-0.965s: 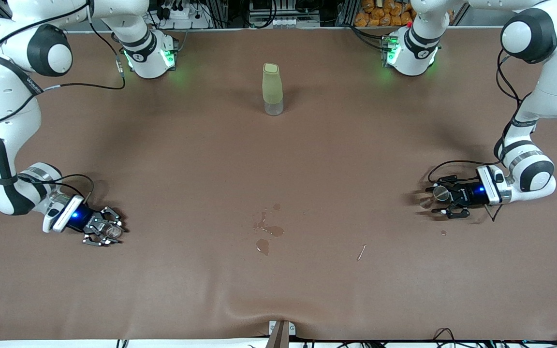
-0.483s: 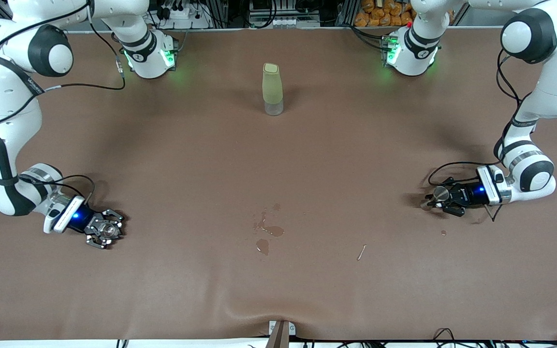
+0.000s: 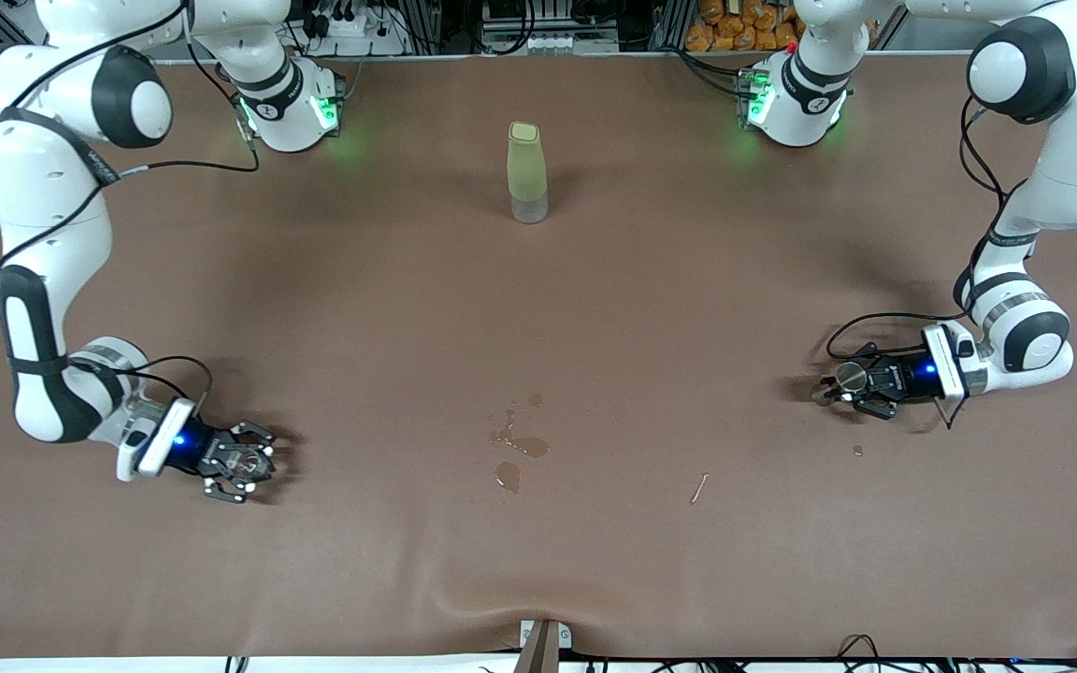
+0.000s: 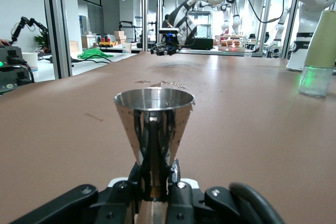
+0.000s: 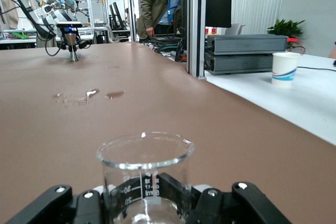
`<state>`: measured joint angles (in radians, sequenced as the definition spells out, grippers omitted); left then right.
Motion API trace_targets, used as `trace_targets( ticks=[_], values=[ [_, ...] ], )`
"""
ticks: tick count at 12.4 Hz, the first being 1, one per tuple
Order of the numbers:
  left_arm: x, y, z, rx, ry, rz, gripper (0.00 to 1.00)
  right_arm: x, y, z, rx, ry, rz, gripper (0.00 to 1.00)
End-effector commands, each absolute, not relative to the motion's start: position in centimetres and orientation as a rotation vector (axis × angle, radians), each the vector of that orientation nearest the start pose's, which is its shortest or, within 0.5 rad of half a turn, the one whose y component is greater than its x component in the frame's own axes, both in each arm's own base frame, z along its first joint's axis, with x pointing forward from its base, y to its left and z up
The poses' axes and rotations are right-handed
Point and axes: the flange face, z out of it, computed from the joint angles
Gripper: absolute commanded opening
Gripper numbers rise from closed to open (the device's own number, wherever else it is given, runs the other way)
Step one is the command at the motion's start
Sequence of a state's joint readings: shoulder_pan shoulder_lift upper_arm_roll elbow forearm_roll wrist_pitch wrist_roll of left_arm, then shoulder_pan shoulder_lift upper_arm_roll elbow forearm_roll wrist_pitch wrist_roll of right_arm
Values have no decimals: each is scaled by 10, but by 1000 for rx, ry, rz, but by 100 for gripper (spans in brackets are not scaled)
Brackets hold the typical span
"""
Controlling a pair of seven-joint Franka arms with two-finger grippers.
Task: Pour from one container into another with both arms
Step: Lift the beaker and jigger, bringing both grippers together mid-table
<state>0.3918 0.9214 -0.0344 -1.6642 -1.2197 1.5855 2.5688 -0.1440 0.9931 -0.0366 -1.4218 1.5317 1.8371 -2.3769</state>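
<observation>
my left gripper [image 3: 840, 390] is clamped on the light, stiff steel cup [image 4: 154, 121]; my right gripper [image 3: 253, 465] pinches a slippery, fragile beaker [image 5: 144, 174] low down.

Brown table [image 3: 595, 308]; pale green bottle [image 3: 526, 173], clear base; silver cup [image 4: 154, 124]; clear beaker [image 5: 144, 174], white markings.

The left arm [image 3: 1043, 178] is reaching down at its own end of the table, its wrist lying level and the left gripper [image 3: 840, 381] closing its fingers on a steel cup [image 4: 154, 114]. The right arm [image 3: 43, 234] is bending low at its end, the right gripper [image 3: 241, 462] clasping a glass beaker [image 5: 144, 174] upright.
</observation>
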Motion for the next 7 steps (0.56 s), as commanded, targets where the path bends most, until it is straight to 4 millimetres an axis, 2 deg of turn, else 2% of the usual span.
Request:
trace_targets(
  ticks=[1, 3, 6, 7],
  values=[
    [609, 82, 109, 1384, -1243, 1122, 0, 716, -1, 164, -1662, -1156, -1209, 0],
    [628, 54, 126, 1357, -1271, 1090, 0, 718, 29, 172, -1640, -1139, -1173, 0],
    [649, -7, 137, 1338, -1298, 1077, 0, 719, 78, 193, -1598, -1144, -1126, 0],
    [654, -38, 142, 1314, -1311, 1064, 0, 719, 98, 203, -1579, -1154, -1113, 0]
  ],
)
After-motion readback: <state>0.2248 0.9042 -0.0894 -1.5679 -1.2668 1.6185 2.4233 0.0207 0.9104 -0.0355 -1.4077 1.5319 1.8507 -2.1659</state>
